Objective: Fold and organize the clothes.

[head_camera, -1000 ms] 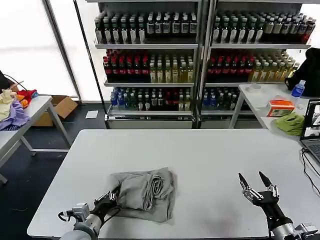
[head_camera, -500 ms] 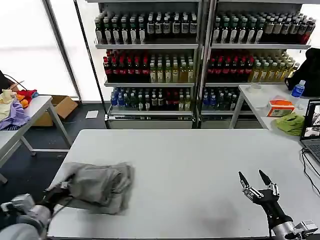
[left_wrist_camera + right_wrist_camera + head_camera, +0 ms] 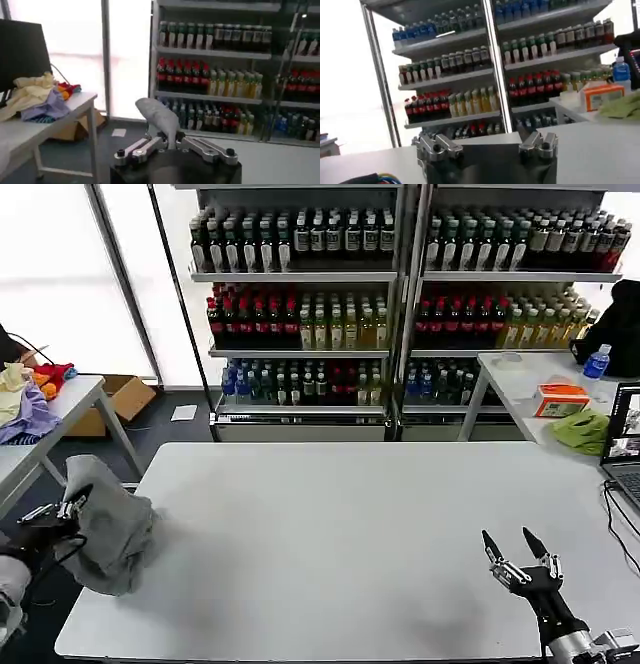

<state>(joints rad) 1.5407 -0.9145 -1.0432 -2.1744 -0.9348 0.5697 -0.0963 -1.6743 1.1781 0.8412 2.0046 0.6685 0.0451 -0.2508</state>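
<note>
A folded light grey shirt (image 3: 112, 527) hangs at the white table's (image 3: 360, 524) left edge, lifted off the surface. My left gripper (image 3: 72, 506) is shut on it, beyond the table's left side. In the left wrist view a fold of the grey shirt (image 3: 159, 119) rises from between the closed jaws of the left gripper (image 3: 169, 141). My right gripper (image 3: 524, 559) stands open near the table's front right corner, fingers pointing level toward the back, holding nothing.
A side table at the left carries a pile of purple, cream and red-orange garments (image 3: 28, 396). A cardboard box (image 3: 118, 399) sits on the floor beside it. Shelves of bottles (image 3: 400, 294) stand behind. At the right are a lime-green cloth (image 3: 582, 430) and a laptop (image 3: 624, 446).
My left gripper has dragged the grey shirt leftward across the table and lifted it past the left edge. The right gripper has stayed put, open.
</note>
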